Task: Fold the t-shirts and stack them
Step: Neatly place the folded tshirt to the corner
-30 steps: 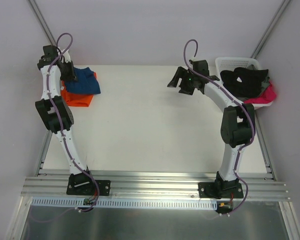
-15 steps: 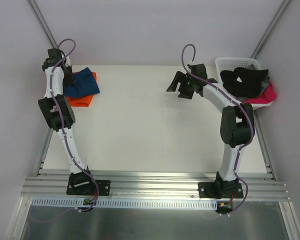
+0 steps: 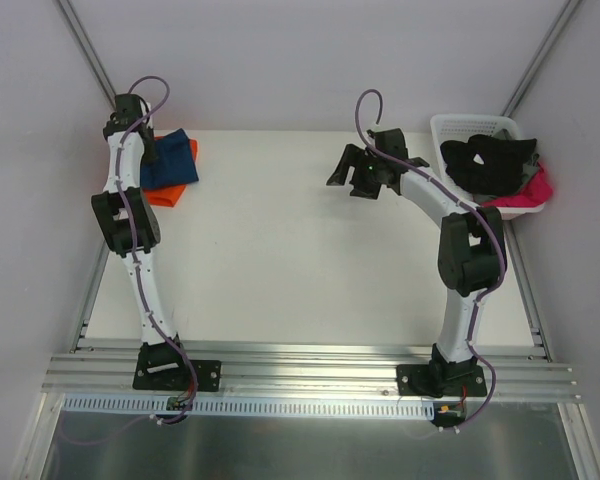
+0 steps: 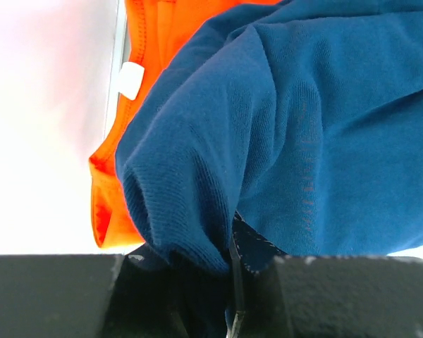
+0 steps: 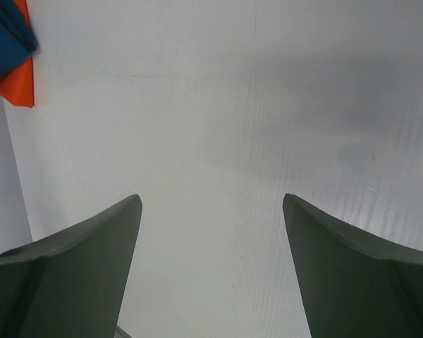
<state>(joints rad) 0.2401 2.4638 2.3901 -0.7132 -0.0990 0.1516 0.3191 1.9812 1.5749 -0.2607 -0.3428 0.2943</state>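
A folded blue t-shirt lies on top of an orange t-shirt at the table's far left corner. My left gripper sits at the blue shirt's left edge. In the left wrist view it is shut on a fold of the blue t-shirt, and the orange t-shirt shows beneath on the left. My right gripper hangs open over bare table at the far middle. Nothing lies between its fingers. The two shirts show in the right wrist view's top-left corner.
A white basket at the far right holds black and pink cloth. Metal frame posts rise at both far corners. The left wall stands close to the left arm.
The left arm has moved right, away from the left wall, drawing the blue shirt back over the orange one. The right gripper has drifted slightly left and stayed open.
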